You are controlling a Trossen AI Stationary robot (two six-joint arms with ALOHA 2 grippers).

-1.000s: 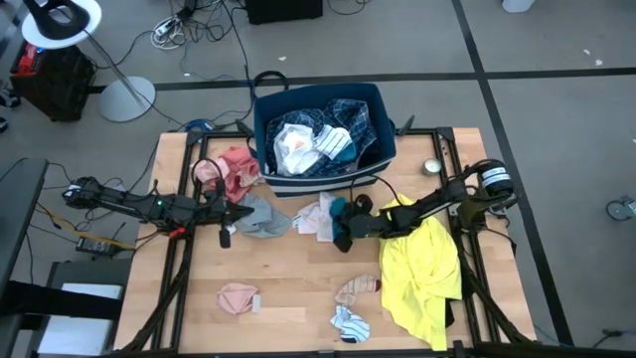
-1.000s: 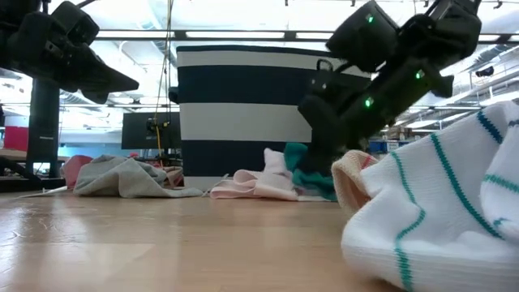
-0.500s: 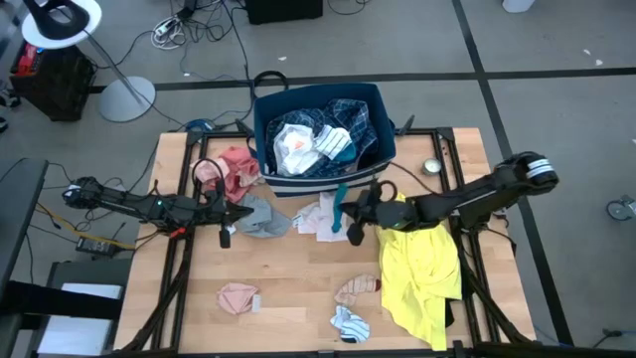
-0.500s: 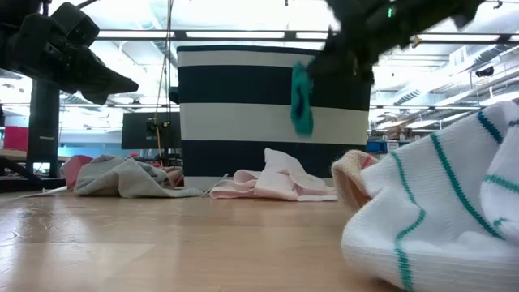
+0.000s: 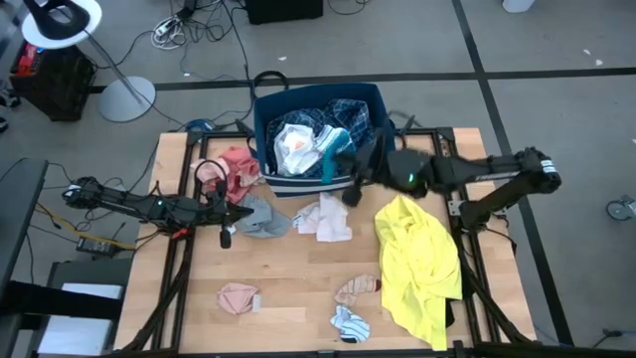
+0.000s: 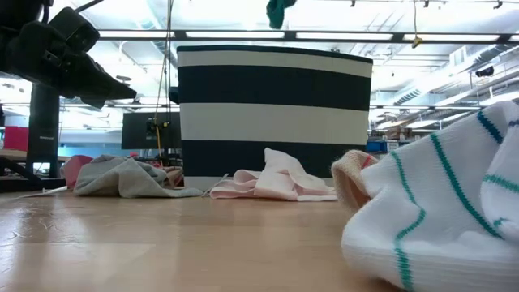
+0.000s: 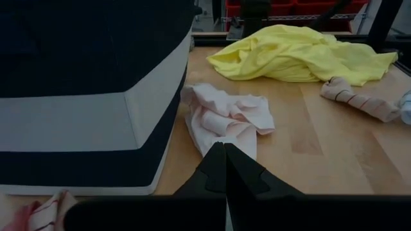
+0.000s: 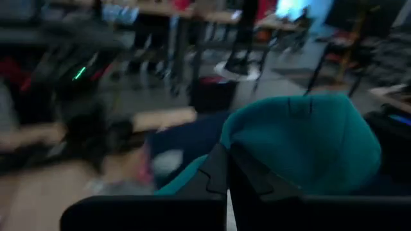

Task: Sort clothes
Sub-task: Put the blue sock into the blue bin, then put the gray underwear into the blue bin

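The left pincer [image 5: 225,237] waits closed and empty near the grey cloth [image 5: 260,216], while the right pincer [image 5: 350,193], closed on a teal piece [image 6: 280,10], should move fully above the navy bin [image 5: 266,107] before releasing, because the near rim and the pink-white piece [image 5: 324,218] lie just below.

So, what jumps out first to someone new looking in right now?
The right gripper, shut on a teal garment, hangs at the rim of the navy bin, which already holds a plaid shirt. A bright yellow shirt sprawls over the table's right side, by the right arm.
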